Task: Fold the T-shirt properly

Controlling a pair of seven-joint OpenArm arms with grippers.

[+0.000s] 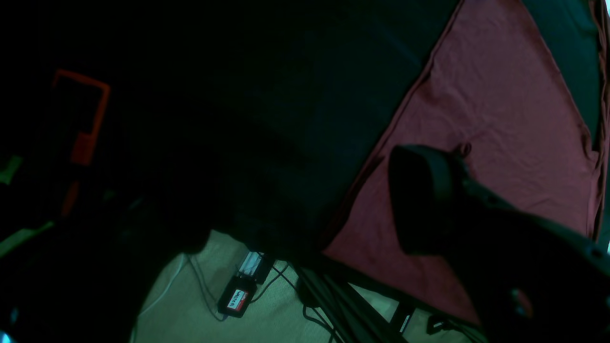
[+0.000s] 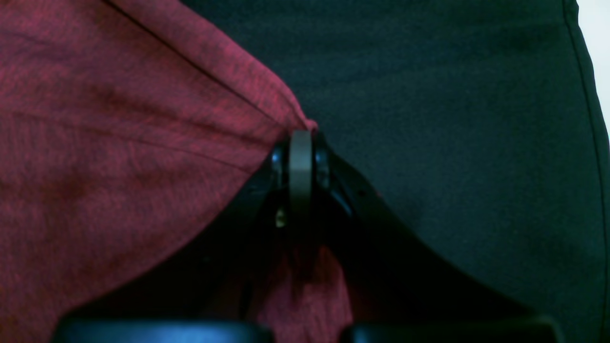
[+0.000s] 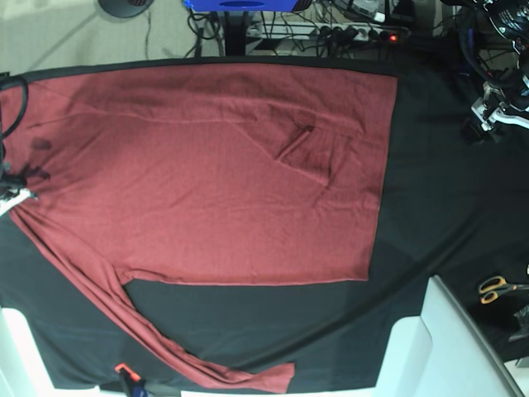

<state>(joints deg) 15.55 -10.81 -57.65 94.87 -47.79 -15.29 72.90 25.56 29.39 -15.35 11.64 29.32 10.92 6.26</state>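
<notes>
Jaws of the left gripper point(image 1: 429, 200) stand wide in its wrist view, hanging beside the T-shirt point(image 1: 481, 143), above the black table cover point(image 1: 305, 95). Right wrist view: the right gripper point(image 2: 301, 143) is pinched on a shirt corner. Base view: the shirt point(image 3: 215, 174) lies spread flat, one sleeve trailing toward the near edge; orange-handled scissors point(image 3: 496, 288) lie well apart.
</notes>
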